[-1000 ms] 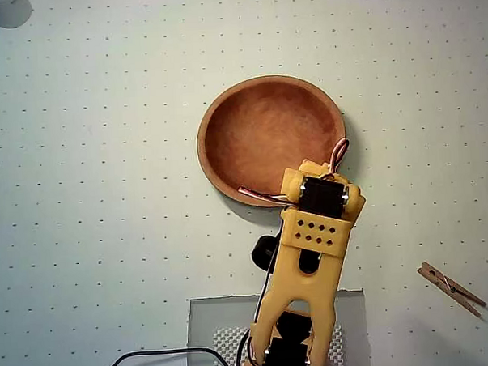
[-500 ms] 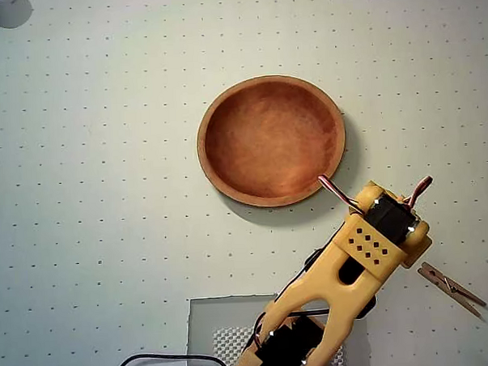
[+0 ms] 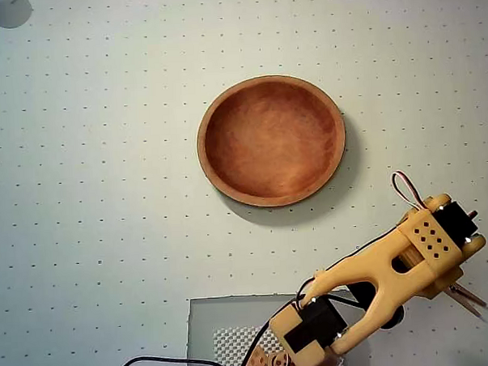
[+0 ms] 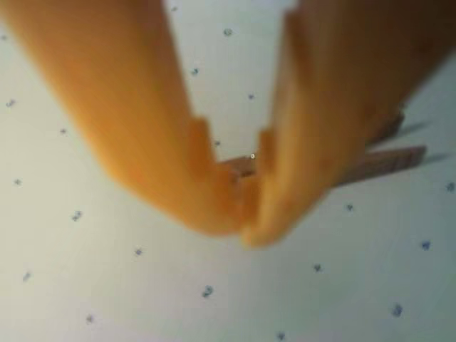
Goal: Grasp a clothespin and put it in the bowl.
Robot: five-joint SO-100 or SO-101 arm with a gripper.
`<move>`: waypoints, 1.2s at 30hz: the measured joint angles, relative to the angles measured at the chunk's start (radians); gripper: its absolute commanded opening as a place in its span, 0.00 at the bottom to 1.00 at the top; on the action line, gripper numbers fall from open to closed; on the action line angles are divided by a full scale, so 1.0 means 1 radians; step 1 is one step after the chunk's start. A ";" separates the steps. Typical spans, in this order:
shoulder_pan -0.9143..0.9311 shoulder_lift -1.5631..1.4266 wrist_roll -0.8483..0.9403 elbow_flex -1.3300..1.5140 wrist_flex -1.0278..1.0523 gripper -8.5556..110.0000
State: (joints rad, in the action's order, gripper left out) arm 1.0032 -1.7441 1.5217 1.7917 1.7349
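One clothespin (image 4: 377,162) behind claw (image 4: 239,224) tips

no readable text, labels, brands or numbers anywhere, only a plain grid of small dots printed across the pale table (image 3: 107,197) surface

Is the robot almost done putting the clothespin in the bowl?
Not yet. The bowl is empty. The clothespin lies on the table, mostly hidden under the arm. In the wrist view the end effector hangs right over the clothespin, fingertips nearly together. Grabbing, carrying and dropping it are all left.
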 measured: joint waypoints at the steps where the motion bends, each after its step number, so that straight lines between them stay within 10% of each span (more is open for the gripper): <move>1: -0.003 0.021 0.000 0.000 0.000 0.05; 36: -0.115 0.548 -0.164 -0.772 0.026 0.05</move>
State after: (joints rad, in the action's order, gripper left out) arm 0.8882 -1.1965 1.3576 1.0201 1.7610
